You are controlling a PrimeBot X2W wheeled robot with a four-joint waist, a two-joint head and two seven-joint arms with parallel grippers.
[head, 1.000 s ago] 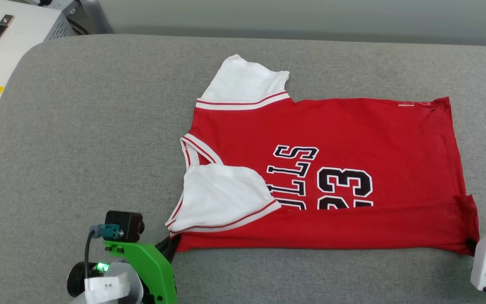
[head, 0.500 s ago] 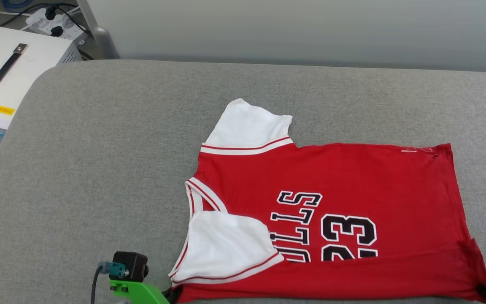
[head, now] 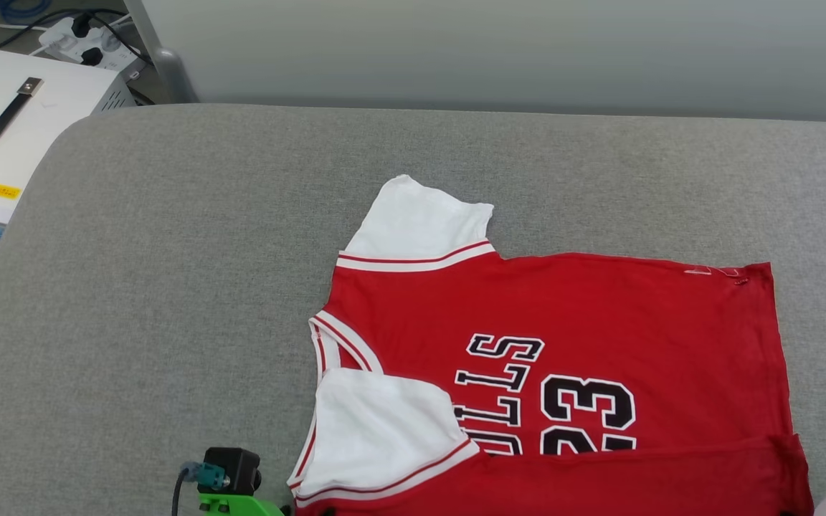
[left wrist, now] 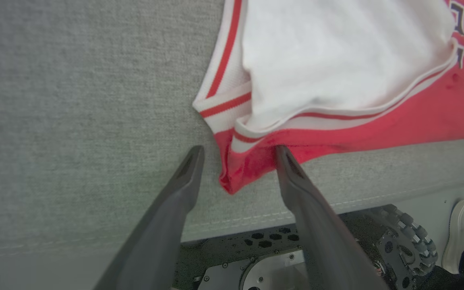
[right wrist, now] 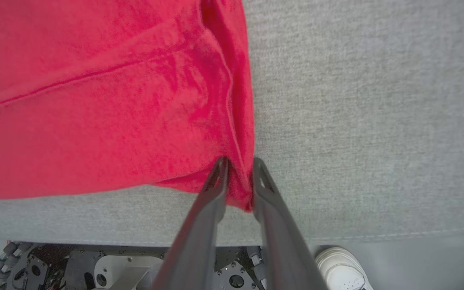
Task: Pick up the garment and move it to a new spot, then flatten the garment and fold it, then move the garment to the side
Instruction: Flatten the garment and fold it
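Left gripper (left wrist: pixel 238 151): open wide, nothing clamped. The red front corner of the shirt (head: pixel 599 308) sits in the gap between its fingers. One fingertip touches the cloth edge, the other is over bare grey cushion (head: pixel 169 287). The white sleeve (left wrist: pixel 336 52) with red-striped trim lies just past the fingertips, folded in over the red body.

Right gripper (right wrist: pixel 239 161): fingers nearly together, narrow gap, with the shirt's hem corner bunched in that gap. Can't tell whether the cloth is pinched or just loose between them. The rest of the red cloth spreads ahead of the fingertips and off to one side, with bare cushion on the other side.

The shirt lies flat on the cushion, turned sideways, lettering and 23 facing up. Its near long edge is folded over the lower part of the number. The far sleeve lies flat, sticking out from the body. The grippers are at the shirt's two near corners, by the cushion's front edge. A white shoe (right wrist: pixel 340 270) is on the floor behind the right gripper's fingers.
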